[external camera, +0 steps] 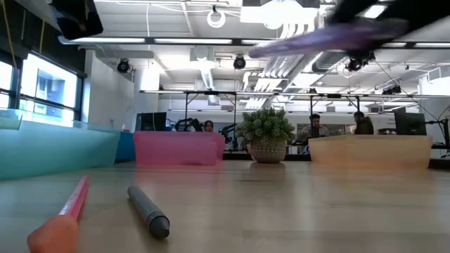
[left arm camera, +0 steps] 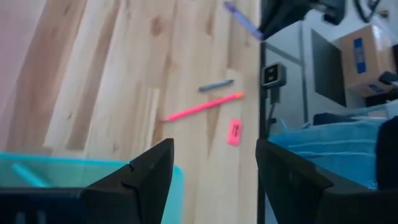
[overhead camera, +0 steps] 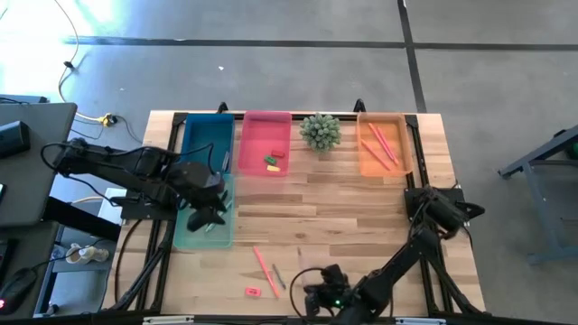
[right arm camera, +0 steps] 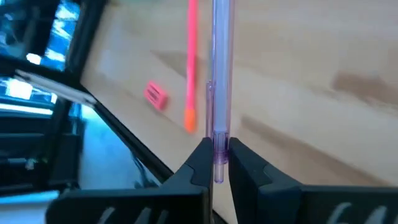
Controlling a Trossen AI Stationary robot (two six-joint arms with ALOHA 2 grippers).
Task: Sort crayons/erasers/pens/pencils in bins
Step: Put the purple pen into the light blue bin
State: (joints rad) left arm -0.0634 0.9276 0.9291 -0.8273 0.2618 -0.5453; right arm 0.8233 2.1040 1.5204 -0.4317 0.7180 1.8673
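— Which of your hands has the work right now?

— My right gripper (right arm camera: 216,163), down at the near edge of the wooden table (overhead camera: 343,217), about six o'clock on the board. Its fingers are pinched almost together on a thin translucent purple pen (right arm camera: 221,74), gripped near one end. The pen's long axis runs straight out ahead of the fingers.

— Where does it need to go?

— I judge to one of the shallow plastic bins along the far edge. From my right gripper the orange bin (overhead camera: 384,144), which already holds several salmon-pink pencils, lies toward one o'clock; the pink bin (overhead camera: 265,143) with the chunky erasers toward eleven; the blue bin (overhead camera: 206,140) and the pale teal bin (overhead camera: 205,224) further round toward ten. Which one takes pens I cannot tell.

— And your left gripper (left arm camera: 214,180)?

— Over the pale teal bin at nine o'clock, fingers about half open and empty.

— What is left loose?

— A salmon-pink pencil (overhead camera: 263,268), a short grey stick (overhead camera: 278,275) just beside it, and a small red-pink eraser block (overhead camera: 252,291), all near the front edge, lying around nine o'clock from my right gripper, which is much the nearer hand.
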